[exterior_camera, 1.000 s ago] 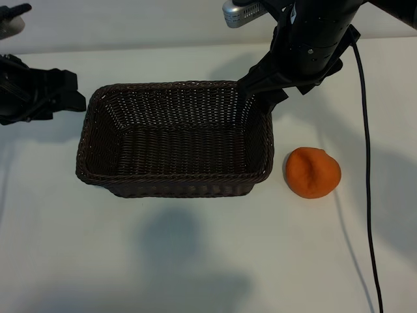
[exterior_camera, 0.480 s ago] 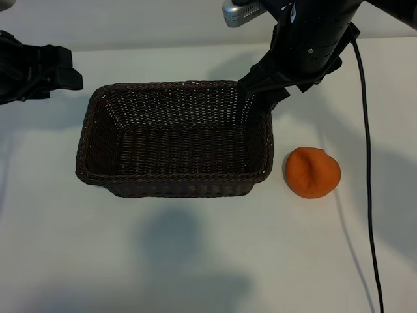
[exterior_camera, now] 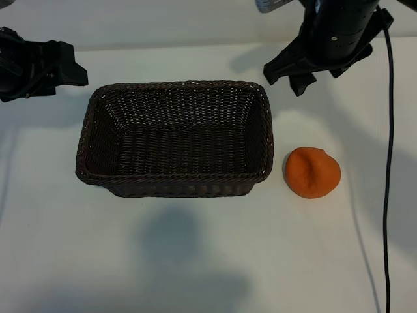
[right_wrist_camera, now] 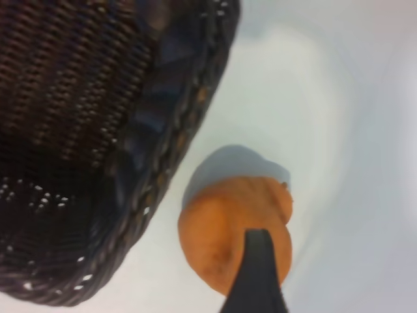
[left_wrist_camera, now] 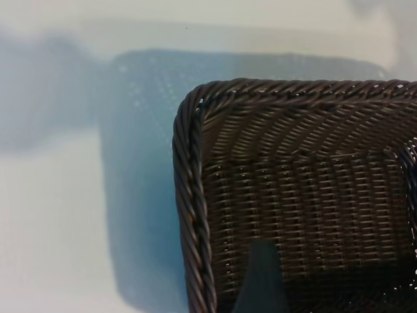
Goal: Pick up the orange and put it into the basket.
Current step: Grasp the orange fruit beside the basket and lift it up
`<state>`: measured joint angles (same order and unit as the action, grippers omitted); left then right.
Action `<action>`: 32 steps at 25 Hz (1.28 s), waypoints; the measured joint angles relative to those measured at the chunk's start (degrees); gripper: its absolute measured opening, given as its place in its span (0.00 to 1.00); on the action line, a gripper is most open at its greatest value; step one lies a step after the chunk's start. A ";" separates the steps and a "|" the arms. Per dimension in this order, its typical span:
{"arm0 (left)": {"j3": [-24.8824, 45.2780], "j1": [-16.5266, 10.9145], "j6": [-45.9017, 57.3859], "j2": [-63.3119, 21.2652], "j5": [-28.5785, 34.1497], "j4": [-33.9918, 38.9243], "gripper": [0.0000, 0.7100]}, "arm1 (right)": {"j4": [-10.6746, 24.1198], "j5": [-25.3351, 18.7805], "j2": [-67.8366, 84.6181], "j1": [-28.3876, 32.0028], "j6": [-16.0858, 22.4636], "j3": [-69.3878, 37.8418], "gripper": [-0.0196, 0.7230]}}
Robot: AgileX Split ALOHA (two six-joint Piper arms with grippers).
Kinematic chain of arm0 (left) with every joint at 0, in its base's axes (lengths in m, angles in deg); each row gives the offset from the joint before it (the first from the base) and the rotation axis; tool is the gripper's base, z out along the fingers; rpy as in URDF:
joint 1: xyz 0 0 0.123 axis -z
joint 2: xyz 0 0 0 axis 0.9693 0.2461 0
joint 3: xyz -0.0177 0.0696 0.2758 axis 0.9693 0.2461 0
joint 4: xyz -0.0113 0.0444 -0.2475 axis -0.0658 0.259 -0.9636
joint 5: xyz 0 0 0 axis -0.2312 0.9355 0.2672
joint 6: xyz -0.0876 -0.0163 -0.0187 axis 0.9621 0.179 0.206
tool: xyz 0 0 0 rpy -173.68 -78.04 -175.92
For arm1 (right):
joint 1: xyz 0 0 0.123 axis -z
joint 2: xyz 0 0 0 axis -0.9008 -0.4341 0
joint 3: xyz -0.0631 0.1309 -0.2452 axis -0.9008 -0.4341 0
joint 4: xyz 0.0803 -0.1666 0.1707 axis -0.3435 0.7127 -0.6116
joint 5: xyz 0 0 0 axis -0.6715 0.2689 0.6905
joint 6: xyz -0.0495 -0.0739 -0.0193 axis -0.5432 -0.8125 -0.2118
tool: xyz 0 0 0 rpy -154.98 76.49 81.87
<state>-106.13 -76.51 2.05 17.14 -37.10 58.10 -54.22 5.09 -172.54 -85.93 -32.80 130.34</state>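
Two items sit on a white table (exterior_camera: 195, 261). Item one: a dark brown woven wicker basket (exterior_camera: 174, 140), rectangular with rounded corners and sloping sides, set slightly left of the table's centre and nearer its far edge; nothing lies inside it. Item two: a matte orange (exterior_camera: 313, 172), round with a shallow crease down its face, resting on the table just beside the basket's right end, apart from the wicker, nearer the table's right edge.

Right gripper (exterior_camera: 291, 75): hangs above the table past the basket's far right corner, on the far side of the orange and clear of both; its fingers are spread wide and hold nothing. In the right wrist view one dark finger (right_wrist_camera: 255, 274) overlaps the orange (right_wrist_camera: 234, 231), with the basket's rim (right_wrist_camera: 163, 163) alongside.

Left gripper (exterior_camera: 73, 70): off the basket's far left corner, towards the table's left edge, fingers wide apart, empty. Its wrist view looks down on a basket corner (left_wrist_camera: 195, 130).

A black cable (exterior_camera: 386, 182) trails down along the table's right edge.
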 joint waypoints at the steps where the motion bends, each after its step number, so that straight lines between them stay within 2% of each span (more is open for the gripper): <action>1: 0.00 0.00 -0.09 0.00 -0.07 0.00 0.84 | 0.00 0.00 0.00 0.06 0.00 0.00 0.78; 6: 0.00 0.00 -0.42 0.00 -0.39 0.00 0.84 | 1.03 0.07 0.00 0.25 0.00 -1.75 0.78; 10: 0.00 0.00 -0.42 0.00 -0.55 -0.12 0.84 | 2.08 0.63 1.29 0.40 0.26 -8.33 0.78; 19: 0.00 0.00 -0.42 0.00 -0.84 -0.12 0.84 | 2.30 14.78 4.73 2.67 2.37 -24.23 0.78; 24: 0.00 0.00 -0.42 0.00 -0.84 -0.12 0.84 | -0.47 18.71 4.80 2.91 1.86 -28.19 0.78; 29: 0.00 0.00 -0.48 0.00 -1.06 -0.45 0.84 | -5.65 22.98 4.84 2.91 -1.31 -30.99 0.78; 32: 0.00 0.00 -0.70 0.00 -1.40 -1.19 0.84 | -6.56 24.53 4.84 2.91 -2.39 -32.07 0.78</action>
<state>-106.13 -76.51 1.34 17.14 -38.50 56.91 -60.78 29.62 -167.70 -83.02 -35.19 98.27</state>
